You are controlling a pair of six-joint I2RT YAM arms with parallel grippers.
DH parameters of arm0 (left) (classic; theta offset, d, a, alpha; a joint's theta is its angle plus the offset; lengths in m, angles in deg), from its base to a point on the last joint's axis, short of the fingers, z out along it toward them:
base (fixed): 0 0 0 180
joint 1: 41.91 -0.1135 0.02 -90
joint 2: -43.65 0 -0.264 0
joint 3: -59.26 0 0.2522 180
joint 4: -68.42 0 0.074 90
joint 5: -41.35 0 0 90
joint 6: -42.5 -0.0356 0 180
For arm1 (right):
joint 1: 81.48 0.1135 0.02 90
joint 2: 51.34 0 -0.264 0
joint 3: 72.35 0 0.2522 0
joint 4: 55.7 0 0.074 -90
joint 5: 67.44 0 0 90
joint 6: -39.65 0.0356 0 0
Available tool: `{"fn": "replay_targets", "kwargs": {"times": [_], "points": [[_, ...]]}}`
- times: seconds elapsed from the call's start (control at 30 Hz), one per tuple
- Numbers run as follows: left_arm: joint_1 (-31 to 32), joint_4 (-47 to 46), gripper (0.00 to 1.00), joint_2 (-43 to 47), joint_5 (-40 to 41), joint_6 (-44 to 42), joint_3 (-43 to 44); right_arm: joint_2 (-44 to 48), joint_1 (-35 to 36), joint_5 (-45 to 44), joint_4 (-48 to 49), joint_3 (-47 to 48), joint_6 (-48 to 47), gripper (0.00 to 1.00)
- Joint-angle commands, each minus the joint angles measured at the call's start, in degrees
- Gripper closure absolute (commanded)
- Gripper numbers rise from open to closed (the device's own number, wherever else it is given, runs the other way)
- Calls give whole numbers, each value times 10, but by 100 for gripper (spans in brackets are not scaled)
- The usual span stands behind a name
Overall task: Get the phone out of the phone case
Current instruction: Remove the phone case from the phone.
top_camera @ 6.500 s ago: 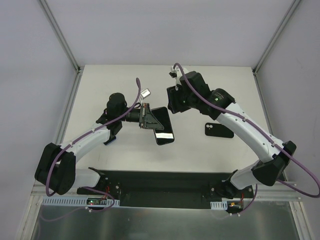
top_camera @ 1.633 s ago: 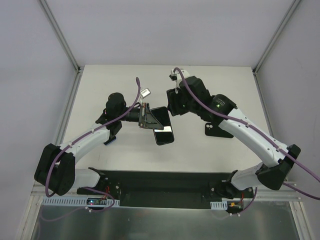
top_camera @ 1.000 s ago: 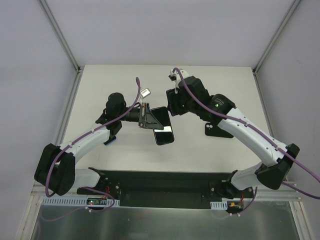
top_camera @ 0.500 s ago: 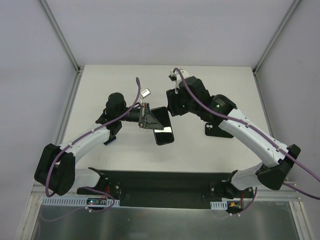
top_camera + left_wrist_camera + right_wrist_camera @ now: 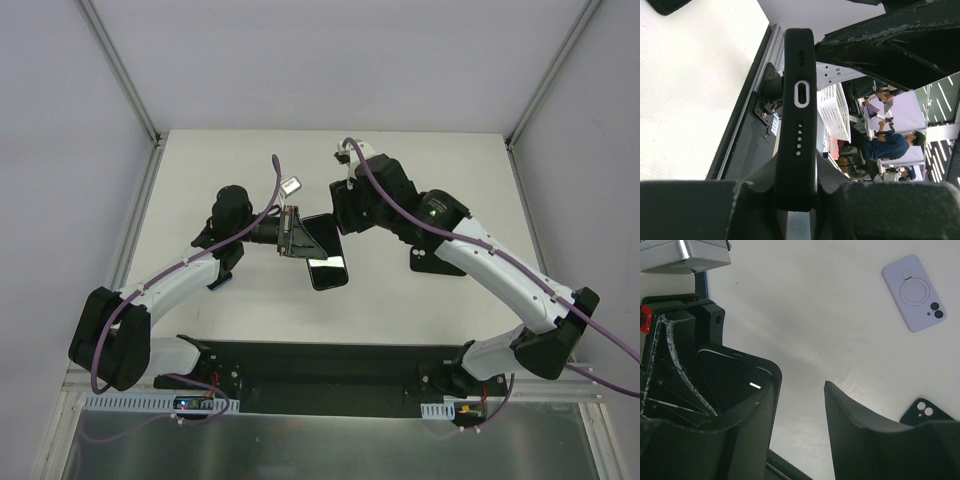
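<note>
Left gripper point(image 5: 291, 233) clamps the cased phone point(image 5: 328, 268) edgewise (charging port point(image 5: 801, 93) toward its camera); right gripper point(image 5: 801, 382) gapes beside it.

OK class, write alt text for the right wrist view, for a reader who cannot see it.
The right gripper fills the foreground, jaws open, one at the corner of a black cased phone over a white table. A lilac phone case lies upper right, a black one bottom right.

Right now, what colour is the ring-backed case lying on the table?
The ring-backed case is pale lilac, with a white ring. It shows best in the right wrist view.
</note>
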Motion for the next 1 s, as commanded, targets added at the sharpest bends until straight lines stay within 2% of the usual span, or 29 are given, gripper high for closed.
{"fn": "replay_targets", "kwargs": {"times": [0.0,0.23,0.5,0.67,0.87,0.97], "points": [[5,-45,100,14,-16,-11,14,-9,3,-25,4,18,-5,53],[5,-44,100,21,-16,-11,14,-15,3,-89,-6,13,-11,53],[5,-44,100,30,-19,-9,20,-43,3,-101,-2,4,-12,53],[5,-44,100,42,-20,-7,18,-59,6,-152,-7,2,-26,53],[5,-43,100,52,-24,-6,21,-84,6,-143,-3,-3,-28,53],[5,-43,100,62,-26,-7,22,-92,-5,-103,3,-8,-20,53]]}}
